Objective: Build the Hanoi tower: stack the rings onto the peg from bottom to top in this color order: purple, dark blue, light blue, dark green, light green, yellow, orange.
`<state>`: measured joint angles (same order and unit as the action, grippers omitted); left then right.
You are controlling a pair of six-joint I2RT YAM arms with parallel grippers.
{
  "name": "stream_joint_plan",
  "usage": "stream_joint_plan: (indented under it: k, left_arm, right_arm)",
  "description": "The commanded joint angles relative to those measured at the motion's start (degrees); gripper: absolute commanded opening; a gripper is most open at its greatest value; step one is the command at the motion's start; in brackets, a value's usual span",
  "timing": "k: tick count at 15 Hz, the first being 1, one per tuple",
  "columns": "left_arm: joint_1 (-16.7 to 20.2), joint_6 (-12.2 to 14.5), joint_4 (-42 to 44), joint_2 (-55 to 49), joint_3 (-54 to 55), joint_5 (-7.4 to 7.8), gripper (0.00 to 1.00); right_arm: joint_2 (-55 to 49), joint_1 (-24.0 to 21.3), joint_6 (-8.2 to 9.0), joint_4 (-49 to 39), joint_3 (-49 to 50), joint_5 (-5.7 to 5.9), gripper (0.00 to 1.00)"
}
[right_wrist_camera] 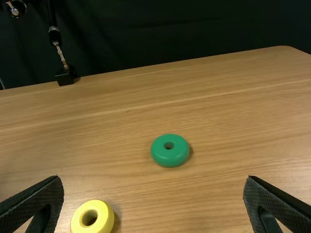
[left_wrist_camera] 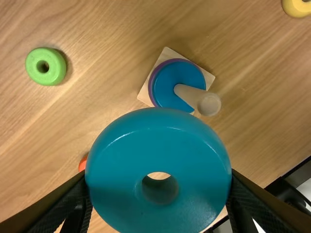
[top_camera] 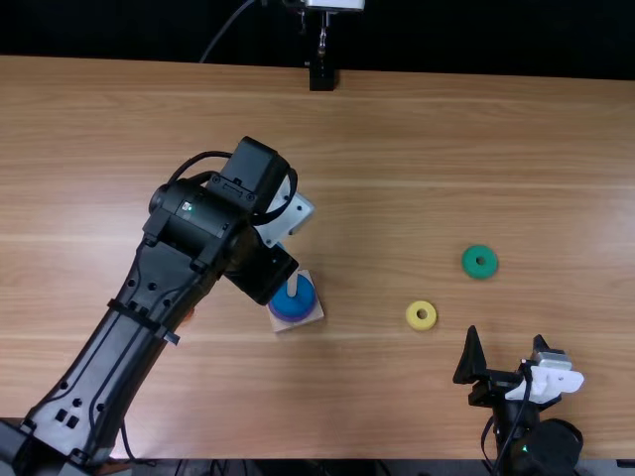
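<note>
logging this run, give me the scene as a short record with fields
peg: purple ring at bottom, dark blue ring above
left gripper: holding light blue ring
right gripper: open, empty
loose on table: dark green ring, light green ring, yellow ring, orange ring
still to stack: five rings, light blue first
</note>
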<state>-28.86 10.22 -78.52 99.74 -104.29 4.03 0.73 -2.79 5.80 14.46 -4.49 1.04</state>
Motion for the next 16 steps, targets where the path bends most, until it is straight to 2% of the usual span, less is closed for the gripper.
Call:
stream_joint_plan:
  k: [1,16]
  left_arm:
    - [-1.2,-0.4,-0.1,1.8,-2.1,0.4,0.0]
    - [-4.4,-0.5,0.9,6.3,-6.3,0.61,0.0]
  right_arm:
    - [-0.7,-0.7,-0.32,4.0,3.6,0.54,1.0]
    - [-0.7,-0.7,-0.32,4.0,3.6,0.54,1.0]
